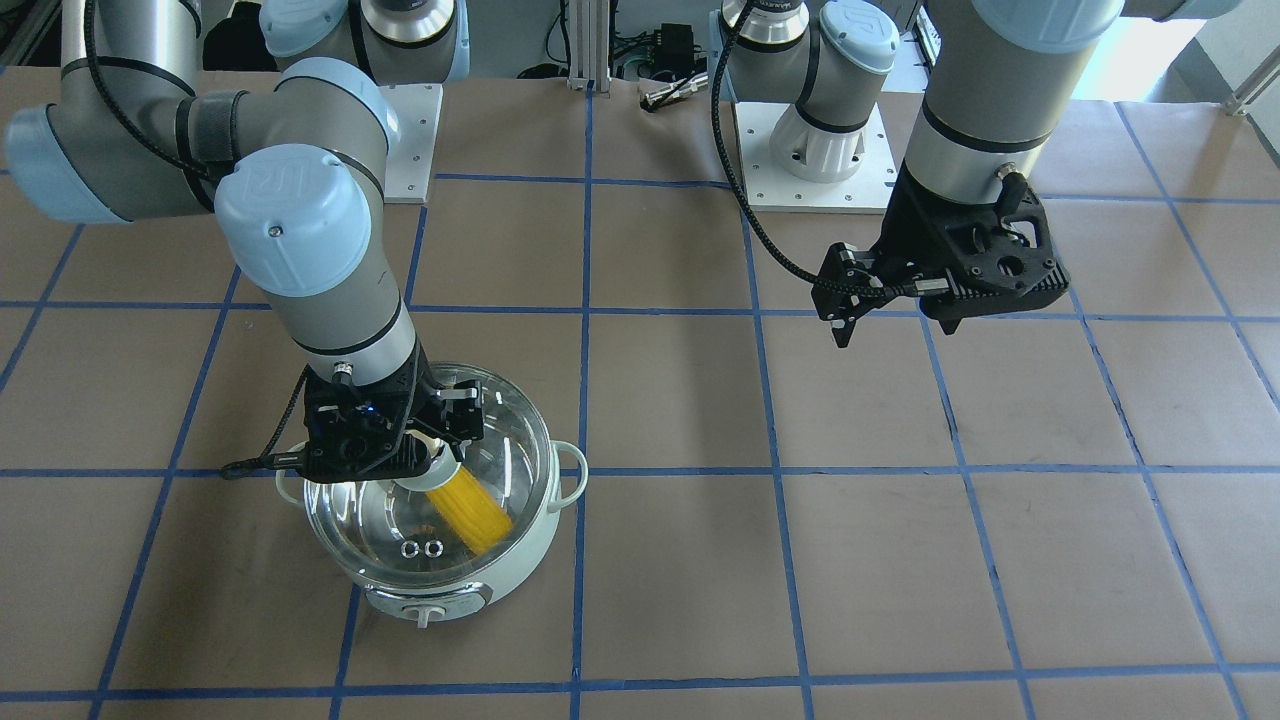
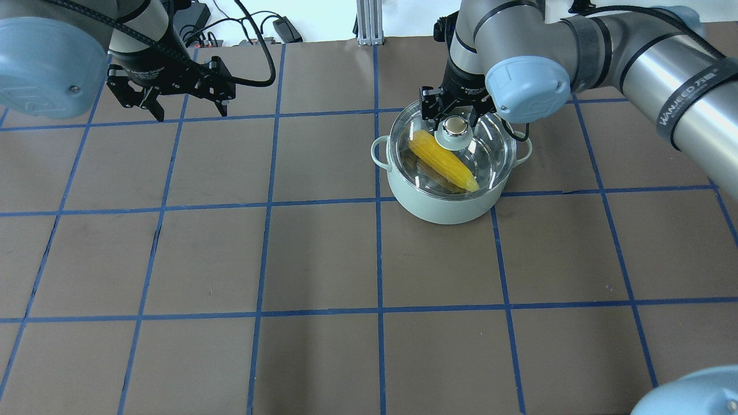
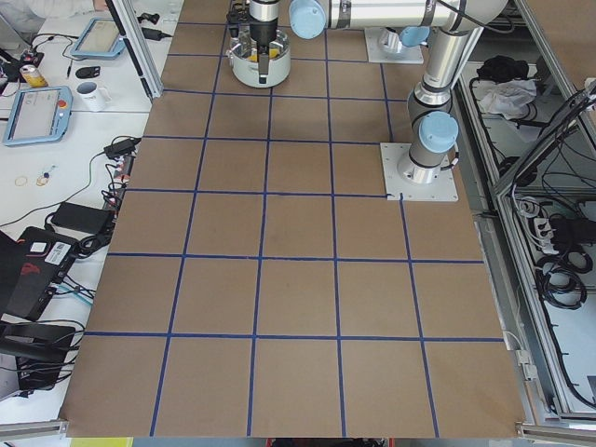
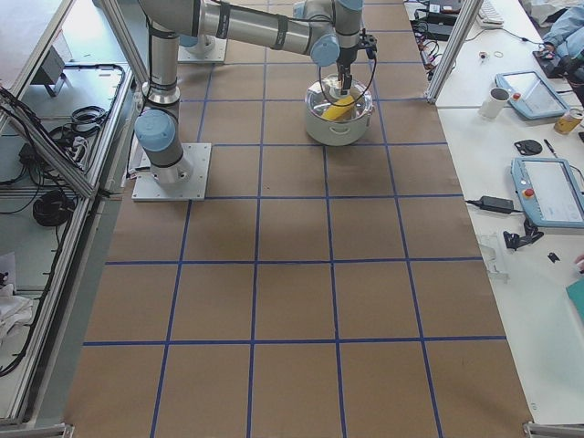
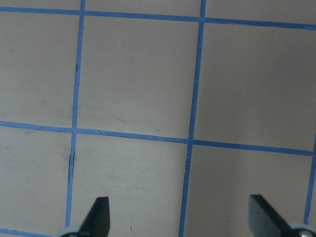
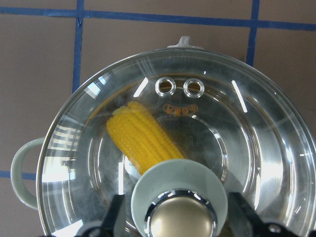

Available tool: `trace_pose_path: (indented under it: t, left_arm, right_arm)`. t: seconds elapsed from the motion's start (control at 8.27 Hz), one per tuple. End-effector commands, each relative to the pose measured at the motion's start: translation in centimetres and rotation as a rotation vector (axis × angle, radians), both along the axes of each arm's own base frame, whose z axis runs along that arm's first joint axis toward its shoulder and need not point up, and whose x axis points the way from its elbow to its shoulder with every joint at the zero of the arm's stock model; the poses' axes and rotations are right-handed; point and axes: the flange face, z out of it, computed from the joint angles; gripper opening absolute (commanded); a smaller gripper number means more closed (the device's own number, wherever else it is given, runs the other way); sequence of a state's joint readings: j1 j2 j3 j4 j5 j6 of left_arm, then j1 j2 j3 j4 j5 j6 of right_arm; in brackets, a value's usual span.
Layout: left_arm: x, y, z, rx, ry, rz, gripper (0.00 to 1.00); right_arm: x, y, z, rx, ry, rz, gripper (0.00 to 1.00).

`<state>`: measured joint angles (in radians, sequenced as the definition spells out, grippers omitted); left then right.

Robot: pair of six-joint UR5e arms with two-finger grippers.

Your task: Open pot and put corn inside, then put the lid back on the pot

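A brown worktop (image 2: 323, 253) marked with blue tape squares is carrying a single appliance. The pot (image 2: 444, 210), pale mint green, is sitting near the middle of it, slightly to the robot's right. The lid (image 2: 493, 153), clear glass, is resting level on the pot's rim and looks fully seated. Through the glass, the corn (image 2: 444, 161) is lying inside the steel bowl, its long axis running diagonally, with one end passing under the centre of the lid.

The right pincer (image 2: 454, 120) is pointing straight down over the middle of the lid. Its two fingers are straddling the knob (image 6: 178, 207), one just beside each flank. They are opening, letting go of the knob.

The left pincer (image 2: 190, 112) is hovering over bare worktop at the far left, well apart from the pot, with its fingers spread wide and holding nothing.

Judging by this, the task is looking nearly complete. The coming move is turning on the knob lying directly between the right fingers: rising straight up should leave the lid in place.
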<state>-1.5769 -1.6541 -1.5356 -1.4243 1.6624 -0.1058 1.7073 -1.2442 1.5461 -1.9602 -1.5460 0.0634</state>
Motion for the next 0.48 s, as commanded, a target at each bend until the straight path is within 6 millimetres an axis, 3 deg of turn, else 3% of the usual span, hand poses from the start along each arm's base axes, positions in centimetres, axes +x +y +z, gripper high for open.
trace_pose_path:
  t: [0.0,0.24,0.36]
  left_arm:
    - [0.0,-0.1,-0.2,0.002,0.000,0.000,1.00]
    - [0.0,-0.1,-0.3,0.003,0.003,0.000,1.00]
    - [0.0,-0.1,-0.2,0.002,0.003,0.000,1.00]
  right_arm:
    - [0.0,-0.4,2.8,-0.059,-0.008,-0.001,1.00]
    - [-0.5,0.6,7.9,-0.102,-0.011,0.003,1.00]
    - [-0.7,2.3,10.6,-0.088,-0.007,0.005,1.00]
